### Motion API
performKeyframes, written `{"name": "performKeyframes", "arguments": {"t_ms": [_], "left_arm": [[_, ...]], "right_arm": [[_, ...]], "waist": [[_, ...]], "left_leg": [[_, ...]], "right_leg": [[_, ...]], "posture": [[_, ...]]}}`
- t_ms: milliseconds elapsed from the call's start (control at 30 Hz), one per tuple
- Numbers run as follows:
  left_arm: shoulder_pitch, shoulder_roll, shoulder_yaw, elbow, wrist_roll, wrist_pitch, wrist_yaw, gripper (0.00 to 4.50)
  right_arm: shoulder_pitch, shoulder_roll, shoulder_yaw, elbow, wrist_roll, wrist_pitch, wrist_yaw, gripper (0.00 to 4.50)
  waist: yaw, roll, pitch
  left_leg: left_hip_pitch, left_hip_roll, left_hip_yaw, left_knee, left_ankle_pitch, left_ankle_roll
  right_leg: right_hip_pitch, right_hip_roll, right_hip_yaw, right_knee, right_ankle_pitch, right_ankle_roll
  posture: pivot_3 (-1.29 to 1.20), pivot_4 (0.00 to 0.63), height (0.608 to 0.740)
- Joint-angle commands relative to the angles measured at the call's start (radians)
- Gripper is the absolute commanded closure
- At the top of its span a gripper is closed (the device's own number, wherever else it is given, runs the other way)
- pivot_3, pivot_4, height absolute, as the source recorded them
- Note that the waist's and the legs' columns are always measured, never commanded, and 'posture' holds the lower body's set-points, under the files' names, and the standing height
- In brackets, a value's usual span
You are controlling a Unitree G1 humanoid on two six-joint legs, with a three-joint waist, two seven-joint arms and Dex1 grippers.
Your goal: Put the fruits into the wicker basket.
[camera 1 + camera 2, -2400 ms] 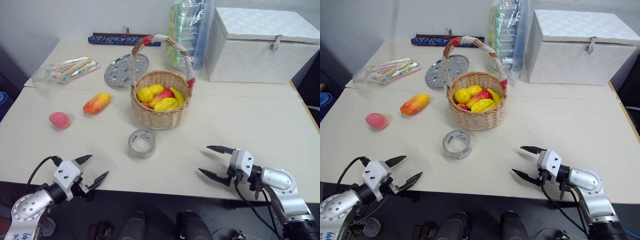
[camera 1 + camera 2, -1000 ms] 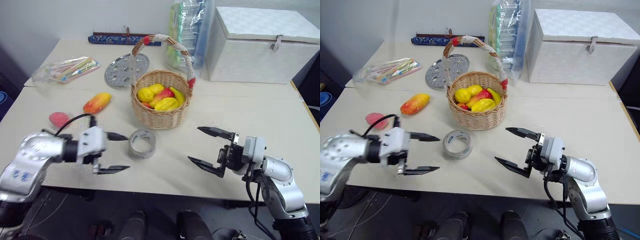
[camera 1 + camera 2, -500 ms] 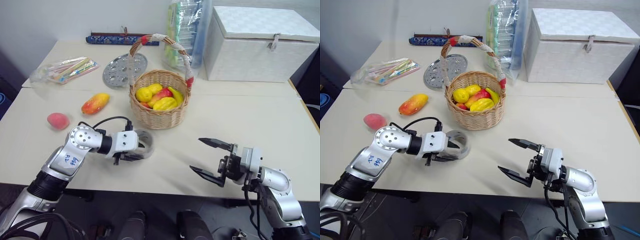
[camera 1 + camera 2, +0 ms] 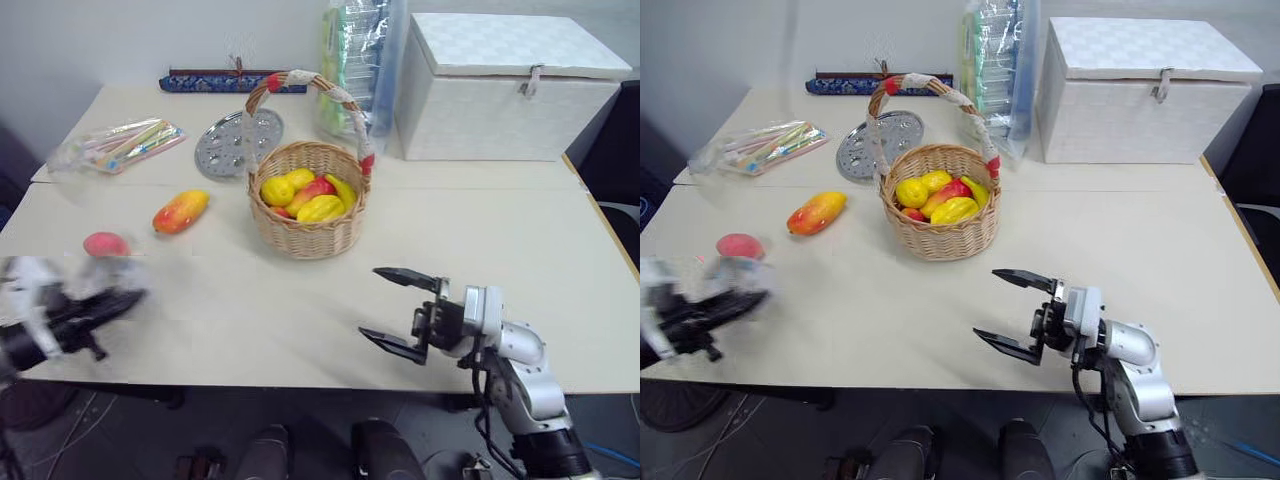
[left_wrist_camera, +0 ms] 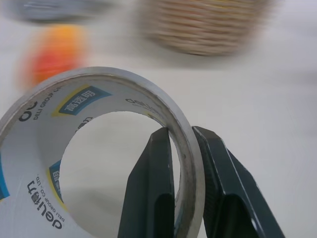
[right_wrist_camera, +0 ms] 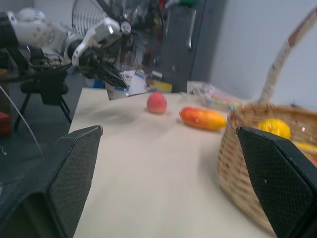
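Grey tape roll (image 5: 94,148) sits pinched in my left gripper (image 5: 183,148), one black finger inside the ring and one outside, clamped on its wall; the label inside reads "deli" and "DELI GROUP CO., LTD" beside some Chinese characters. From the head camera I see that gripper as a blur at the table's (image 4: 500,240) left edge. Just beyond it lies the pink peach (image 4: 105,244), and further in the orange-yellow mango (image 4: 181,211), both on the bare tabletop, apart from each other and outside the wicker basket (image 4: 305,225). Behind them I see a clear bag of coloured sticks (image 4: 115,145) and a round metal plate (image 4: 238,143). The basket stands mid-table holding yellow and red fruits (image 4: 300,195), its cloth-wrapped handle arching over them. Behind it are plastic-wrapped packs (image 4: 355,60), then a white lidded box (image 4: 505,85). My right gripper (image 4: 397,311) hovers over the near edge, fingers spread wide, holding nothing.
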Motion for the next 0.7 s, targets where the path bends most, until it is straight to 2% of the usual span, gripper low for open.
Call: {"name": "performKeyframes", "arguments": {"t_ms": [33, 167, 300, 367, 433, 500, 700], "left_arm": [[-0.04, 0.006, 0.175, 0.128, 0.046, -0.061, 0.225, 4.2], [-0.081, 0.026, 0.17, 0.247, 0.061, -0.065, 0.31, 4.2], [-0.191, 0.056, 0.049, 0.513, 0.117, -0.194, 0.293, 4.2], [-0.232, 0.08, 0.038, 0.609, 0.127, -0.226, 0.318, 4.2], [-0.276, 0.108, 0.051, 0.688, 0.108, -0.225, 0.351, 3.48], [-0.286, 0.131, 0.042, 0.719, 0.104, -0.218, 0.354, 3.01], [-0.238, 0.211, 0.056, 0.61, 0.034, -0.176, 0.218, 1.21]], "right_arm": [[-0.035, 0.031, -0.001, -0.018, 0.026, -0.019, -0.009, 0.0], [-0.092, 0.05, 0.023, -0.028, 0.014, 0.019, -0.033, 0.0], [-0.149, 0.053, 0.049, -0.018, -0.004, 0.055, -0.048, 0.0], [-0.162, 0.051, 0.045, -0.018, -0.011, 0.065, -0.064, 0.0], [-0.17, 0.047, 0.037, -0.022, -0.016, 0.072, -0.083, 0.0], [-0.172, 0.042, 0.031, -0.027, -0.021, 0.079, -0.098, 0.0], [-0.188, 0.007, 0.018, -0.028, -0.023, 0.109, -0.109, 0.0]], "waist": [[0.008, -0.003, -0.002], [0.025, -0.004, -0.002], [0.023, -0.004, -0.002], [0.019, -0.006, -0.003], [0.011, -0.01, -0.004], [0.0, -0.013, -0.004], [-0.008, -0.012, -0.004]], "left_leg": [[0.0, 0.0, 0.0, 0.0, -0.001, 0.0], [0.0, -0.003, 0.0, 0.001, -0.002, 0.0], [0.001, -0.003, 0.0, 0.001, -0.002, -0.001], [0.0, -0.003, 0.0, 0.0, -0.002, -0.002], [0.0, -0.002, 0.0, 0.0, -0.003, -0.004], [0.0, -0.001, 0.0, 0.0, -0.004, -0.005], [0.003, -0.002, 0.0, 0.0, -0.005, -0.005]], "right_leg": [[0.0, 0.0, 0.0, 0.0, 0.0, 0.0], [0.0, -0.003, 0.001, -0.001, 0.0, 0.0], [0.0, -0.003, 0.0, -0.001, 0.0, 0.0], [-0.001, -0.002, 0.001, 0.0, 0.0, 0.0], [-0.002, -0.001, 0.0, 0.0, 0.0, 0.0], [-0.004, -0.001, -0.001, 0.002, 0.0, 0.0], [-0.004, -0.002, 0.0, 0.004, 0.0, 0.0]], "posture": [[0.0, 0.15, 0.74], [0.0, 0.15, 0.74], [0.0, 0.15, 0.74], [0.0, 0.15, 0.74], [0.0, 0.15, 0.74], [0.0, 0.15, 0.74], [0.0, 0.15, 0.74]]}}
